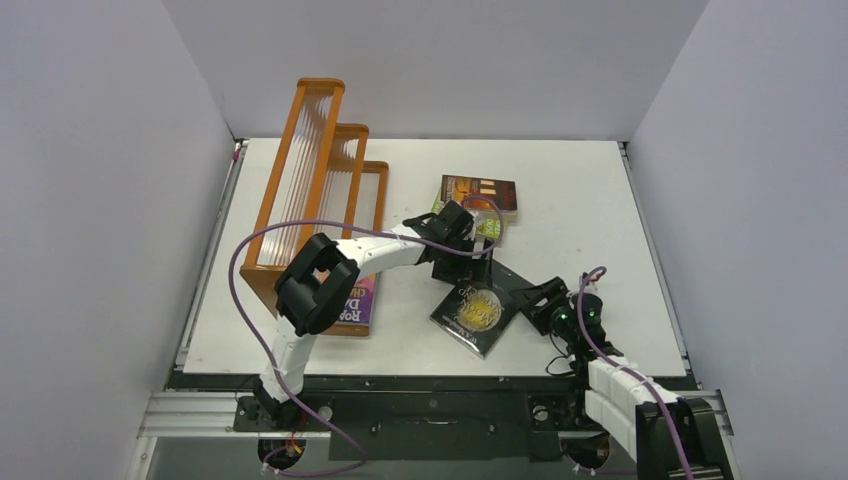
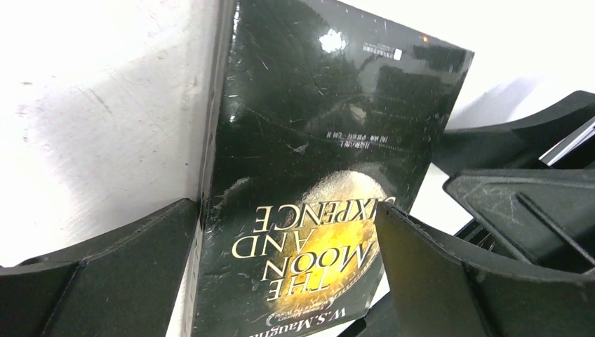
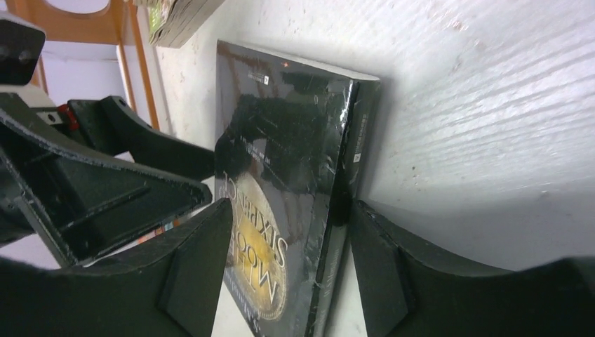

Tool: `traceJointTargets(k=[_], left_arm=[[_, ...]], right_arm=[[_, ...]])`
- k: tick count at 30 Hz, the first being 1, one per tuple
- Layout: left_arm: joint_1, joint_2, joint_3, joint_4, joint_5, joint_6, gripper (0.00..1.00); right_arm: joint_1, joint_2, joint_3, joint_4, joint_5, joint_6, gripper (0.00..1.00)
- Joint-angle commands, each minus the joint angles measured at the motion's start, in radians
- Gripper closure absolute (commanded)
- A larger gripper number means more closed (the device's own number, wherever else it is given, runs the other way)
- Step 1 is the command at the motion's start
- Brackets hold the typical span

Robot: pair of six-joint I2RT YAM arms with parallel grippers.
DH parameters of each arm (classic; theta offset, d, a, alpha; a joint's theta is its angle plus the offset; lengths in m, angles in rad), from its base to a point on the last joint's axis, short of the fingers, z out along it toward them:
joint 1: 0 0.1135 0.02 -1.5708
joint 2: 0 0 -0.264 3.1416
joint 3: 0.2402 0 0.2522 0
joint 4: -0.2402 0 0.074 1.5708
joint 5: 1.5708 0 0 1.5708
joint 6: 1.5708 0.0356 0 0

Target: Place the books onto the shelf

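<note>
Right gripper half-open around the black book!
Book flat on the table, spine running straight ahead between its fingers, not pinched yet. Beyond, the left gripper hovers wide over the far corner. Right arm's nearer.

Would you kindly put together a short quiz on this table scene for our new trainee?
1. True or false: the black book stands on the wooden shelf.
2. Which title is printed on the black book's cover? A) Matilda B) The Moon and Sixpence C) Dune
3. Fill in: the brown-orange book lies on top of a ____ book.
Key: 1. false; 2. B; 3. green book.
</note>
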State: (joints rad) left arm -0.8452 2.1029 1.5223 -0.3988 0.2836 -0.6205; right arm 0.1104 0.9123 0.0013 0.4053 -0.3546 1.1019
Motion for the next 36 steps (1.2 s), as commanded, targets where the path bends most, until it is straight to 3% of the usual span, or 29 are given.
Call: traceJointTargets(k=[1, 7, 12, 17, 23, 36], left_arm=[[-0.033, 0.0, -0.018, 0.121, 0.135, -0.027, 0.04], [-0.033, -0.013, -0.033, 0.142, 0.157, -0.03, 0.04], [-0.038, -0.024, -0.089, 0.198, 0.174, -0.069, 0.04], [-0.034, -0.071, -0.11, 0.18, 0.146, -0.054, 0.04], [-0.029, -0.115, -0.137, 0.168, 0.13, -0.035, 0.04], [-0.026, -0.146, -0.218, 0.18, 0.13, -0.045, 0.03]], right_arm=[[0.032, -0.021, -0.02, 0.197, -0.291, 0.115, 0.42], [0.033, -0.008, -0.014, 0.246, -0.325, 0.141, 0.4], [0.032, 0.034, -0.019, 0.212, -0.251, 0.095, 0.39], [0.046, -0.106, 0.069, -0.266, -0.002, -0.079, 0.33], [0.054, -0.36, 0.184, -0.671, 0.196, -0.184, 0.32], [0.071, -0.523, 0.147, -0.882, 0.183, -0.164, 0.32]])
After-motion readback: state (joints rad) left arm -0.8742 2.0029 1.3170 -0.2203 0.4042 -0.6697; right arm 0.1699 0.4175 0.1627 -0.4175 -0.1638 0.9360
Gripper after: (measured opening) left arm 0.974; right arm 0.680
